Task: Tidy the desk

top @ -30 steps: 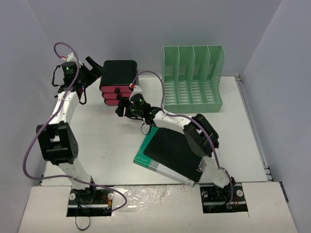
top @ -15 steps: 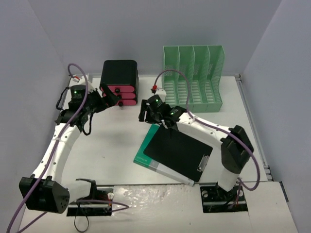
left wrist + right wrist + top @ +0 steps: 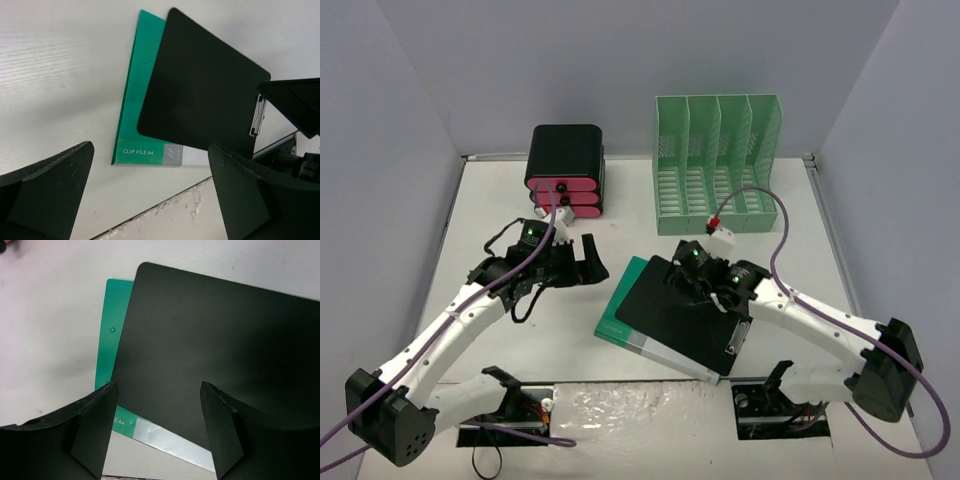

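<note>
**Both arms close on the flat stack; nothing gripped yet**

The bench [image 3: 630, 215] fills the walled space. At its far edge stand a green file rack [image 3: 717, 165] and, to the left of it, a black-and-pink drawer unit [image 3: 565, 170]. Near the front edge lies a black clipboard [image 3: 685, 315], set askew on a green clip file [image 3: 620, 312].

The right pincer [image 3: 159, 390] hovers over the clipboard's far end, jaws parted and empty. The left pincer [image 3: 582, 265] hangs just left of the stack, spread wide and grasping nothing.

The step in hand looks like the approach to these two flat items, probably bound for the rack's slots.

The next move calls for an edge hold. The board lies flat, so a finger has to get under a corner where it overhangs the file. The left arm could brace the file against sliding.
</note>
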You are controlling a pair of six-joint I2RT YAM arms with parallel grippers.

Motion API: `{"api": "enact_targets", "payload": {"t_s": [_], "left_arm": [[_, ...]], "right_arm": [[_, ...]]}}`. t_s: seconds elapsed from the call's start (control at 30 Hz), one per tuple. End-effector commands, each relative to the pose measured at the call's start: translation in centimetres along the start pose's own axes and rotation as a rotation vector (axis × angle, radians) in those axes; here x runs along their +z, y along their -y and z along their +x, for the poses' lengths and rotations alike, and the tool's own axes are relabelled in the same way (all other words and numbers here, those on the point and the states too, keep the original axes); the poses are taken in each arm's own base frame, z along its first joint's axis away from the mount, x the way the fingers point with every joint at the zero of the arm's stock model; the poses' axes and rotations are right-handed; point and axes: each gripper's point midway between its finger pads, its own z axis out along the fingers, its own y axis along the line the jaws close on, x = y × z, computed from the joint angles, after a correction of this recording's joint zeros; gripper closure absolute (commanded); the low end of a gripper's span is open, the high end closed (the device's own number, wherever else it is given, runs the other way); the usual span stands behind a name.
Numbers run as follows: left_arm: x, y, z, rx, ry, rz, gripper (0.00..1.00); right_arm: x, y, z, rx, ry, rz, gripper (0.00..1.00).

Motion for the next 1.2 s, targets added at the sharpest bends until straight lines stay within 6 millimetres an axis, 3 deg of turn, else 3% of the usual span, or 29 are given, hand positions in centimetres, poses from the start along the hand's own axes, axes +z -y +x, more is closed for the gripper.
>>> {"api": "enact_targets", "payload": {"t_s": [0.0,0.33,0.7,0.93,1.17], "left_arm": [[1.6,1.7,0.8,0.057,-0.055,0.019,0.03],[5.1,3.1,2.1,0.122,-0.173,0.041,0.03],[7.5,4.1,2.3,0.153,-0.228,0.051,0.03],[7.7,4.8,1.8,0.161,-0.226,0.067,0.03],[7.9,5.7,1.7,0.178,-0.242,0.088,0.03]], "right_arm": [[-1.2,3.6,0.3,0.174,0.061,0.049,0.36],[-2.6,10.5,2.4,0.301,0.092,0.185,0.36],[-3.5,15.4,3.9,0.372,0.086,0.343,0.33],[-3.4,16.4,4.6,0.442,0.086,0.364,0.31],[-2.3,16.9,6.9,0.525,0.024,0.326,0.31]]}}
